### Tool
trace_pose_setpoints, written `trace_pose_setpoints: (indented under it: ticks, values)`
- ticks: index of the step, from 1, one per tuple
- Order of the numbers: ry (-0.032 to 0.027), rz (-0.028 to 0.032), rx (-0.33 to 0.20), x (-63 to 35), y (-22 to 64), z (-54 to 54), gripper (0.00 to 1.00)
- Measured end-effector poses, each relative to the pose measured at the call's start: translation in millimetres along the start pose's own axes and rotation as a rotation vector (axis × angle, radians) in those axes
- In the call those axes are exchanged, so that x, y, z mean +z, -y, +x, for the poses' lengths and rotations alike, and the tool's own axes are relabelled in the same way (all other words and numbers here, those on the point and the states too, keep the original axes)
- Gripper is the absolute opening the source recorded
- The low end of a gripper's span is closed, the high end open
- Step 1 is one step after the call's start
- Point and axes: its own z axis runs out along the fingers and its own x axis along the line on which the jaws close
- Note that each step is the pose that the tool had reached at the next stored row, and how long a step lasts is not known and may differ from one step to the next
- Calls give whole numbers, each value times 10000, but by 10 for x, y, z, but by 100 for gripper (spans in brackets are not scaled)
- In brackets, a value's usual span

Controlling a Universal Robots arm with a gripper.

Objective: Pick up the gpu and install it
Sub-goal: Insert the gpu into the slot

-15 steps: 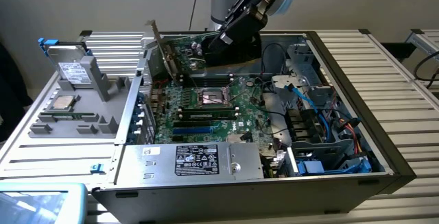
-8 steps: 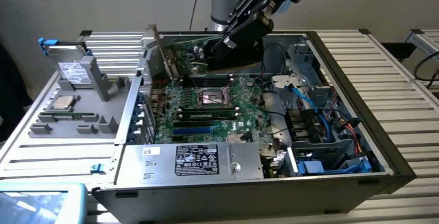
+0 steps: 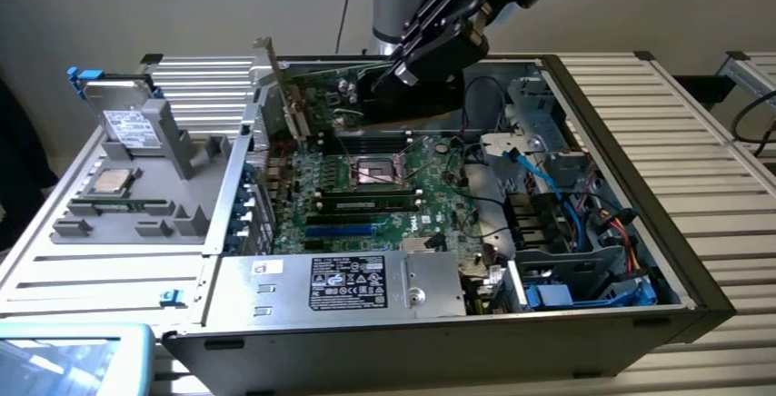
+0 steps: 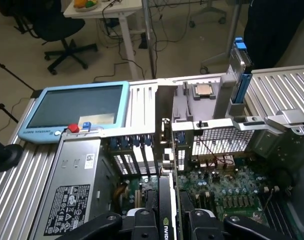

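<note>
Step in hand, as I read it: install phase, pick-up already done.

Nearest the wrist cam, the gripper (image 4: 168, 227) has its two black fingers (image 4: 142, 225) pinched on the gpu (image 4: 166, 200). There's one finger per face, and the card is edge-on btw them.

In the ext. view the gripper (image 3: 394, 83) is upper centre of frame. The gpu (image 3: 318, 83) stands on its long edge there, over the upper part of the motherboard (image 3: 437, 155). Its silver bracket (image 3: 269, 74) is at the end toward the exterior view's left and pokes above the case wall. Can't tell if the card's lower edge touches a slot or hangs just above it. The bracket rides high, so prob. not seated.

Just past the card in the wrist view are the motherboard (image 4: 227, 190), the perforated rear slot covers (image 4: 126, 162) and the PSU (image 4: 72, 195). In the ext. view the PSU (image 3: 340, 282) is lower centre, w/ the dark memory sticks (image 3: 363, 201) mid-frame.

Beyond the case:
- Blue-framed teach pendant (image 4: 74, 107), lower left corner of the ext. frame (image 3: 73, 360).
- Grey parts tray (image 3: 158, 205) at the ext. frame's left, w/ a CPU (image 4: 203, 90) lying on it.
- HDD (image 4: 239, 70) standing upright in the tray, blue rails on it.

Farthest out is an office chair (image 4: 57, 25) on the floor.

What the next move calls for (my judgement):
- Keep the card upright and square.
- Line its bottom edge up w/ the slot along the full length.
- Get the bracket foot into the open gap beside the slot covers.
- Push straight down w/ even pressure, no tilt.
- Grip should hold firm so the card doesn't pivot btw the fingers.
</note>
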Motion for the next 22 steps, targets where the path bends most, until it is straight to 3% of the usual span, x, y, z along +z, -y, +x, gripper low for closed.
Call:
trace_pose_setpoints:
  ticks: [4, 5, 6, 9, 10, 13, 22]
  values:
    - [-28, 4, -52, -8, 12, 1, 29]
    - [-29, -19, -60, -13, 21, 1, 29]
    - [-27, -78, -73, -15, 30, 0, 29]
    - [-57, -405, -88, -30, 63, -3, 28]
    - [-63, -460, -93, -35, 86, -6, 28]
    - [-87, -500, -118, -30, 157, -24, 28]
    - [-192, -591, -237, 48, 224, -138, 28]
